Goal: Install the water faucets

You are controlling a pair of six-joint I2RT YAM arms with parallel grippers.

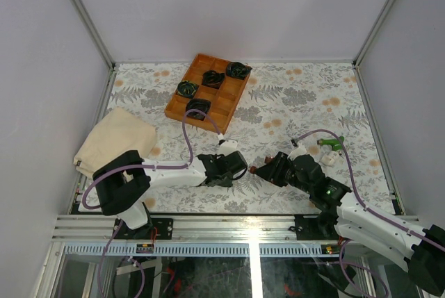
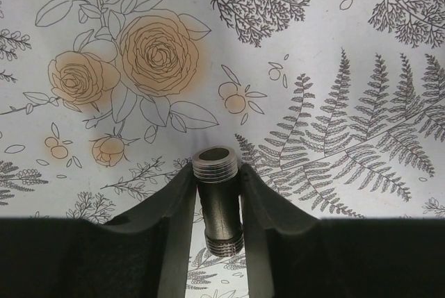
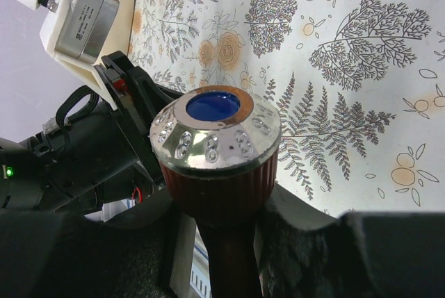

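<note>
Left gripper [image 2: 217, 176] pinches a threaded fitting [image 2: 220, 208]. Right gripper [image 3: 222, 242] clamps the red-brown faucet [image 3: 215, 138] opposite, likely to join them.

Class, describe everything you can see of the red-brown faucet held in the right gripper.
The red-brown faucet has a ribbed, dark red-brown knob capped by a shiny, silvery faceted ring with a round blue disc at its centre. A narrower stem of the same colour runs down into the right gripper, which is shut on it. The knob's top faces the wrist camera. Its lower end is hidden.
</note>
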